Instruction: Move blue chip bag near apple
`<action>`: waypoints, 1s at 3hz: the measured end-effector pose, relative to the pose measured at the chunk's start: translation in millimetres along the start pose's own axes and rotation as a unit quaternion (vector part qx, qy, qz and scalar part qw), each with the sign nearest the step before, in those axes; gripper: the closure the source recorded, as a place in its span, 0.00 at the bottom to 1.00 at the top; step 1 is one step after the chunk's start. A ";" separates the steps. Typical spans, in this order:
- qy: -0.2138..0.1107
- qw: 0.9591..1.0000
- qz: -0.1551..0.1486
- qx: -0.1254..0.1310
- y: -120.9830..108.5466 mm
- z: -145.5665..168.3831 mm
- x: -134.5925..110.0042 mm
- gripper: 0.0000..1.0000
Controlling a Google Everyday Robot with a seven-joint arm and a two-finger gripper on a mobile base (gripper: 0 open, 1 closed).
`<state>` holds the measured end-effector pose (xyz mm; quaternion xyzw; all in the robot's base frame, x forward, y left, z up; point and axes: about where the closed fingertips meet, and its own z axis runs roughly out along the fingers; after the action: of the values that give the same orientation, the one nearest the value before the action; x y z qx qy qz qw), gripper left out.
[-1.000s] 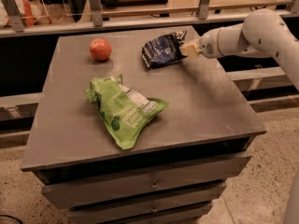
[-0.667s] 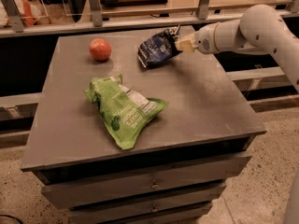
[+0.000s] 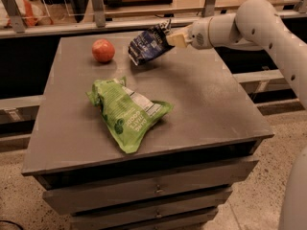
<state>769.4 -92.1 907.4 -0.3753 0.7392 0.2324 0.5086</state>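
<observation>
The blue chip bag is a crinkled navy bag with white lettering, held tilted just above the back of the grey table. My gripper comes in from the right on a white arm and is shut on the bag's right end. The apple, small and red-orange, sits on the table at the back left, a short gap to the left of the bag.
A larger bright green bag lies in the middle of the table, nearer the front. The table has drawers below. A railing with posts runs behind the table.
My gripper has carried the blue chip bag leftward across the back of the table, closer to the apple, and lifted it off the surface. The apple and green bag have not moved.
</observation>
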 end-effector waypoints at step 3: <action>-0.002 0.998 -0.003 -0.059 28.4 37.5 -5.5 1.00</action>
<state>769.7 -45.8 897.4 -0.4062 0.7224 0.2747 0.4875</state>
